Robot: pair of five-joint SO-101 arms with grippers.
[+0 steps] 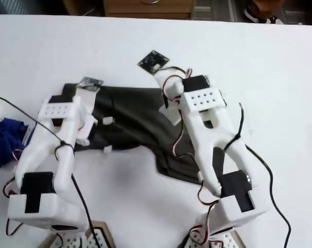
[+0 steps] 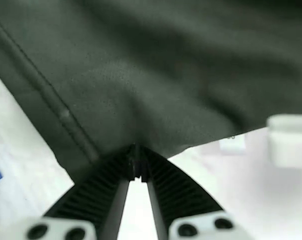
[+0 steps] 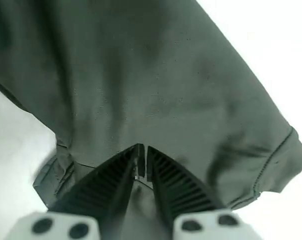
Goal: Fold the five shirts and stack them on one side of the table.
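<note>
Only the left gripper is clamped on cloth.

Left gripper (image 2: 135,165): ribbed black fingers (image 2: 103,185) are pinched together on the edge of the dark grey shirt (image 2: 156,75), close to a stitched hem line. The fabric puckers right at the tips.

Right gripper (image 3: 142,157): tips are all but touching, with nothing caught between them. A stitched hem end of the shirt hangs off to one side.

High view:
- The shirt lies mid-table on the white table (image 1: 249,57). It is crumpled, not folded.
- The main part is spread between the two arms. A lower flap runs under the right arm (image 1: 213,139) toward its base.
- The left arm (image 1: 52,139) has its wrist over the shirt's left end. The right arm's wrist is over the upper right part.
- Both bases sit at the near edge of the table.
- Blue fabric (image 1: 3,142) is bunched at the table's left edge, just beside the left arm and apart from the grey shirt. I can't tell what garment it is.
- Black cables (image 1: 272,186) trail off the arms across the tabletop.
</note>
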